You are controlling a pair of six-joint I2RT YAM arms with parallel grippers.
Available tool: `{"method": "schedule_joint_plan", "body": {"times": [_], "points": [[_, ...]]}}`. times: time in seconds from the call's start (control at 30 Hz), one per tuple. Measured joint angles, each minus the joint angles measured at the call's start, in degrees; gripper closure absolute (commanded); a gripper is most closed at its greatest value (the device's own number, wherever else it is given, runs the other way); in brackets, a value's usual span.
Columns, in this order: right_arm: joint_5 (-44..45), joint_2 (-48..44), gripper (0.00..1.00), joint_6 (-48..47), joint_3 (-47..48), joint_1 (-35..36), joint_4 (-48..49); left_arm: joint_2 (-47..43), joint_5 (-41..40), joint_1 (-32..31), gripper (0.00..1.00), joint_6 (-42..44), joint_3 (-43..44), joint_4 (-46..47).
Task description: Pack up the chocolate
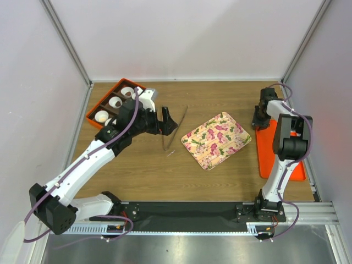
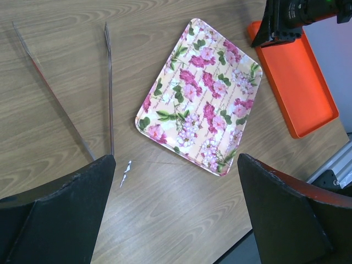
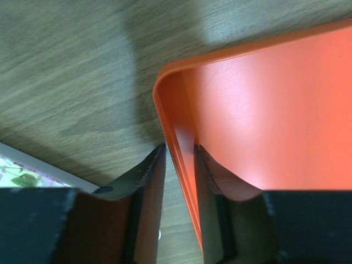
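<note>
I cannot make out any chocolate in these views. At the far left stands an orange box [image 1: 93,113] with dark compartments and white paper cups [image 1: 115,102] in them. My left gripper [image 1: 163,124] hovers over the wood table to the right of that box. It is open wide [image 2: 176,165] with nothing between its fingers. My right gripper [image 1: 258,120] is at the far corner of a flat orange tray [image 1: 269,148]. Its jaws [image 3: 179,148] straddle the tray's raised rim [image 3: 171,126], one finger outside and one inside, with thin gaps still showing.
A pink-flowered tray [image 1: 216,139] lies mid-table, also under the left wrist camera [image 2: 201,93]. Thin metal tongs [image 1: 175,129] lie between it and the left gripper [image 2: 109,82]. A small white scrap [image 2: 126,173] sits by the tongs' tip.
</note>
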Motion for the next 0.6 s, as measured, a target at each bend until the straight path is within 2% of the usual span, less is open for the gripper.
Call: {"method": "schedule_joint_plan", "body": {"times": [0.1,0.23,0.37,0.6], "points": [[0.0,0.2,0.76,-0.1,-0.2,0.0,0.6,0.0,0.0,0.0,0.00,0.0,0.0,-0.2],[-0.1,0.2,1.00,-0.7,-0.2,0.0,1.2,-0.1,0.0,0.0,0.00,0.0,0.0,-0.3],[0.1,0.4,1.00,-0.3,0.7,0.0,0.2,-0.4,0.0,0.0,0.00,0.0,0.0,-0.4],[4.5,-2.1,1.00,2.0,5.7,1.4,-8.2,-1.7,0.2,0.5,0.00,0.0,0.2,-1.8]]}}
